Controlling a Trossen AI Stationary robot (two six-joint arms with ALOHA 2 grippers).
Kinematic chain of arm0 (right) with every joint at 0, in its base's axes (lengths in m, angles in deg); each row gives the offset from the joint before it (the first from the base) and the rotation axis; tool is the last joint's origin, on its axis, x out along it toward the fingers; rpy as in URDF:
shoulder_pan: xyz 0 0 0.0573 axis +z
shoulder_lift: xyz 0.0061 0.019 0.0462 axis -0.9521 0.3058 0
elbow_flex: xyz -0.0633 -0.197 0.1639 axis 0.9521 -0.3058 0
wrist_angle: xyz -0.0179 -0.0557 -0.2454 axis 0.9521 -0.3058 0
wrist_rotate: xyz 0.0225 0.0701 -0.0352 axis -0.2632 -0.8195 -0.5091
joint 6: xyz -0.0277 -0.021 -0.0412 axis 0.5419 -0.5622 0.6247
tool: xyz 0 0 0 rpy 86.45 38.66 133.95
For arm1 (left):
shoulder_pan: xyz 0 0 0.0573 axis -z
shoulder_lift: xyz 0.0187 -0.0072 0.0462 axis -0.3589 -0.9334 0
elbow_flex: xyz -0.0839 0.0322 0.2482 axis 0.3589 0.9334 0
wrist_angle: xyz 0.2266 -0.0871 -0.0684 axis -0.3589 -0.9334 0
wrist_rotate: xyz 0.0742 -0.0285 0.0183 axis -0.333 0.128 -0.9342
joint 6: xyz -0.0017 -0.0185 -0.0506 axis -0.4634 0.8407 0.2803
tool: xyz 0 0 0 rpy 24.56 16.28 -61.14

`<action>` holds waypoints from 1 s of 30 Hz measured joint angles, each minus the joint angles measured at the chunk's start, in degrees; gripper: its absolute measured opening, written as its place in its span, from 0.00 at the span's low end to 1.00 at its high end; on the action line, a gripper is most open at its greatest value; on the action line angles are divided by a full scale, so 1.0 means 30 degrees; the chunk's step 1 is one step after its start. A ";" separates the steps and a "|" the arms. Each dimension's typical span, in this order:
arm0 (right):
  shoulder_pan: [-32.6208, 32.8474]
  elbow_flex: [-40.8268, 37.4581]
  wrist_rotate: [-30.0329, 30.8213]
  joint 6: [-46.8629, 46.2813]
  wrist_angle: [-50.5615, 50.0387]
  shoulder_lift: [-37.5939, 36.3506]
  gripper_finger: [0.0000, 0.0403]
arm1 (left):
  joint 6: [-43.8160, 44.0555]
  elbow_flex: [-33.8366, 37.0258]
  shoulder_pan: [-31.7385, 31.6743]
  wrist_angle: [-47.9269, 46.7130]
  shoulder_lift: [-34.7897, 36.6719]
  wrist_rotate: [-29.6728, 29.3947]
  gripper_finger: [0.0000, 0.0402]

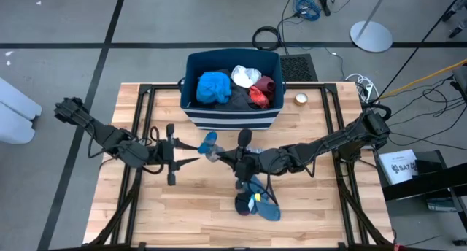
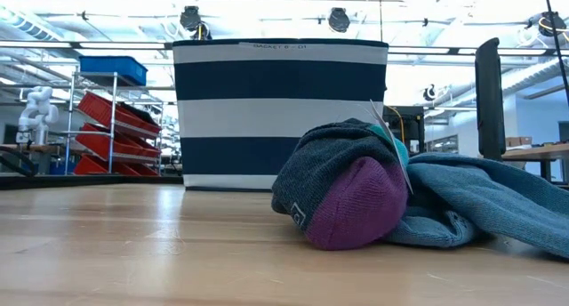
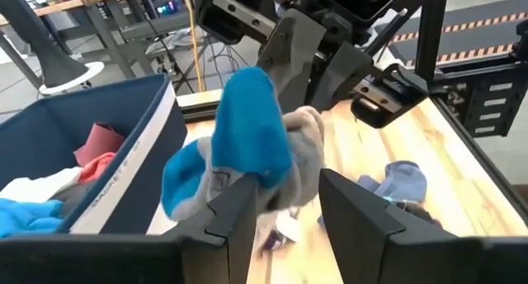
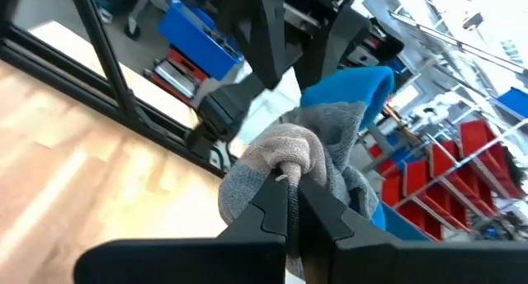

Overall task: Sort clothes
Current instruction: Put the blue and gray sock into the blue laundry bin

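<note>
Sock (image 1: 209, 144) handoff over my worktop (image 1: 321, 200): right end effector (image 4: 290, 203) pinches the soft grey knit toe end shut, while my left end effector (image 3: 285, 203) sits spread beside its blue cuff. It hangs lengthwise between them. More socks (image 1: 257, 200) lie piled just behind the right end effector.

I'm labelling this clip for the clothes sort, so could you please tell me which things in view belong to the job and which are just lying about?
Part of the job:
- grey and blue sock, pinched by the shut right tool, left tool open beside it
- socks on the table
- clothes in the bin
- striped bin

Just lying about:
- small round object beside the bin
- cables on the floor
</note>
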 joint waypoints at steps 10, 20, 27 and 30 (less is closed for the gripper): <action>-0.0755 0.0000 0.0689 0.1104 -0.0014 -0.0764 0.00 | 0.1002 0.0000 0.0013 -0.1652 0.1445 -0.0077 0.35; -0.5324 0.0015 0.0691 0.2061 -0.0172 -0.2448 0.00 | 0.1009 0.0000 -0.0002 -0.1675 0.1358 -0.0085 0.35; -0.9059 0.0015 0.0620 0.0503 -0.0645 -0.3736 0.00 | 0.1009 0.0000 -0.0002 -0.1686 0.1358 -0.0077 0.35; -1.0637 0.0015 0.0489 -0.1113 -0.1509 -0.4069 0.00 | 0.1009 0.0000 -0.0009 -0.1687 0.1358 -0.0077 0.35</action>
